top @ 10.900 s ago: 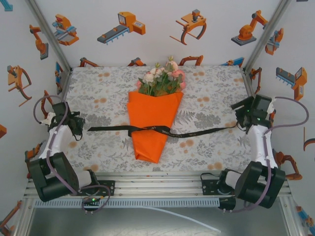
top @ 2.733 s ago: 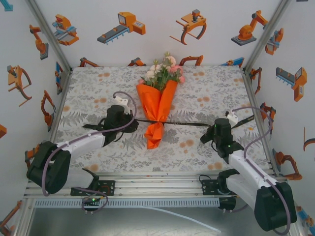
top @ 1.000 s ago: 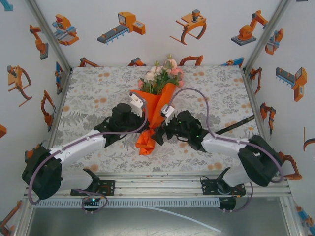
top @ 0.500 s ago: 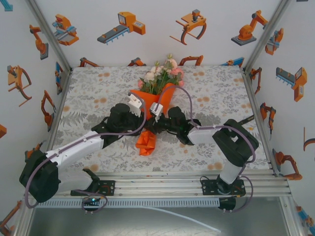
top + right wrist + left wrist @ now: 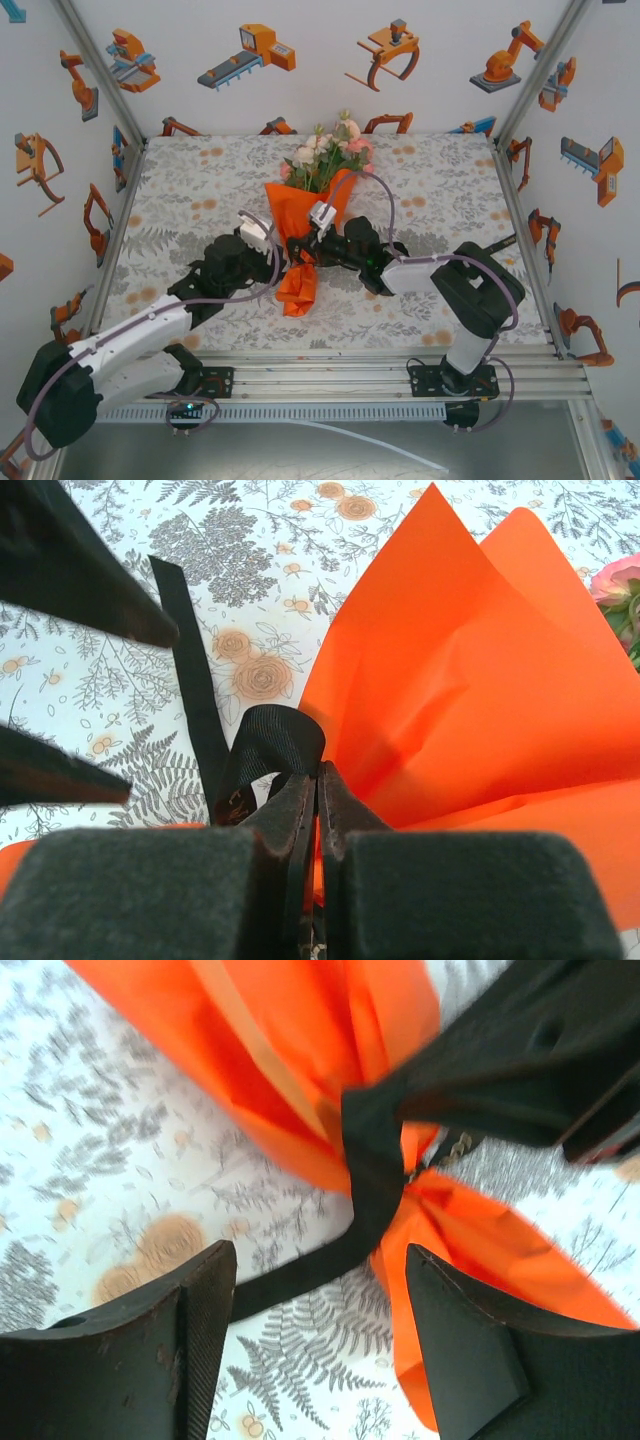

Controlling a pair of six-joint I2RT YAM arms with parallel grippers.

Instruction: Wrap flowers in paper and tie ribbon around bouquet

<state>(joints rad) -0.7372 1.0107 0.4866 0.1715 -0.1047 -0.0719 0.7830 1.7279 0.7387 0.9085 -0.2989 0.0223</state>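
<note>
At the bouquet (image 5: pixel 305 205) waist, right gripper (image 5: pixel 318 780) pinches the ribbon (image 5: pixel 193 670), covering the cinch; left gripper (image 5: pixel 320 1257) gapes wide.

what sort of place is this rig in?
Likely a lab robot test cell: enclosure walls printed with orange robot cartoons, aluminium frame posts, and a slotted mounting rail at the near edge.

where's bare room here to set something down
Bare tablecloth at the far left and far right, between the bouquet and the side walls. Crowded at its waist, where left claw and right claw meet the ribbon.
</note>
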